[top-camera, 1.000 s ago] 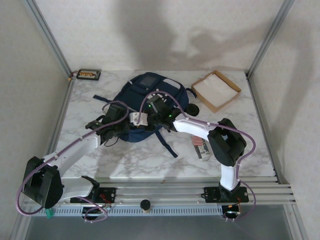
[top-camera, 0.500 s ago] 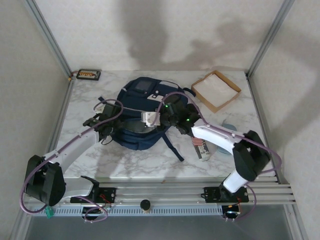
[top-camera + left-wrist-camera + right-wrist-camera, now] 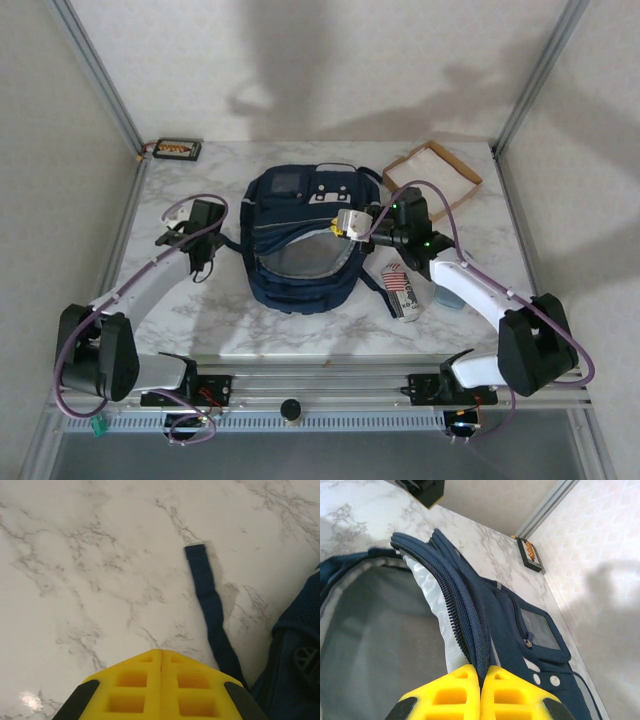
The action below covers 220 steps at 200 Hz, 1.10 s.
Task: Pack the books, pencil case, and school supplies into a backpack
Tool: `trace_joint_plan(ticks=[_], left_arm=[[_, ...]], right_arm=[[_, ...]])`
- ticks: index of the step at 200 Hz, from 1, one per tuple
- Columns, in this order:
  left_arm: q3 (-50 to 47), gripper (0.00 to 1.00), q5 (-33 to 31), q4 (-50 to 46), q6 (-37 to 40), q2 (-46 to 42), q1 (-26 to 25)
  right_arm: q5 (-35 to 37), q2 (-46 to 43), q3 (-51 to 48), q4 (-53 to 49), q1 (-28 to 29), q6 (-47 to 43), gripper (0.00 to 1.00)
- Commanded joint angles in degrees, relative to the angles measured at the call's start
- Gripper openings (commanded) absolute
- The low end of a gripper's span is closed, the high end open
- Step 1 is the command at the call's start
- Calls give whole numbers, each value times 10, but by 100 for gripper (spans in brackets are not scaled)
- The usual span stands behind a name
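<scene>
Open backpack (image 3: 300, 290) (grey lining), right end effector (image 3: 481, 670) pinching rim

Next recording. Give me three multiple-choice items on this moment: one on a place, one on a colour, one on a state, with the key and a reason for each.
1. Where does the cardboard tray lie?
A) at the far right, beyond the backpack
B) inside the backpack
C) at the near left edge

2. What colour is the lining in the backpack's open mouth?
A) red
B) grey
C) yellow

3. How do the right fingers stand?
A) wide apart over bare marble
B) shut on a book
C) shut on the backpack's zipper rim

Key:
1 A, the top view shows the tray at the far right.
2 B, grey fabric shows inside the mouth in the top and right wrist views.
3 C, the right wrist view shows the rim pinched between closed yellow fingers.
</scene>
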Motion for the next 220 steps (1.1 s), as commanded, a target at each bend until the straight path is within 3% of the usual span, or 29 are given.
trace_joint_plan(ticks=[1,38,80,128,158,172,220], left_arm=[[8,0,25,33,18,2,-4],[-30,0,41,48,59,-83,-58],[-72,48,127,99,134,-198,-159],[-51,70,190,136,243,-188,-272],[-15,76,173,128,315,-121,-293],[0,76,111,131,334,-88,-293],[46,66,66,145,363,-21,-293]], right_arm=[[-35,6,21,41,2,24,0],[-46,14,38,39,2,51,0],[-35,14,49,20,0,73,0],[-43,10,36,33,0,103,0],[-48,7,32,30,0,118,0],[-47,3,23,34,0,122,0],[-36,-2,13,43,0,176,0]])
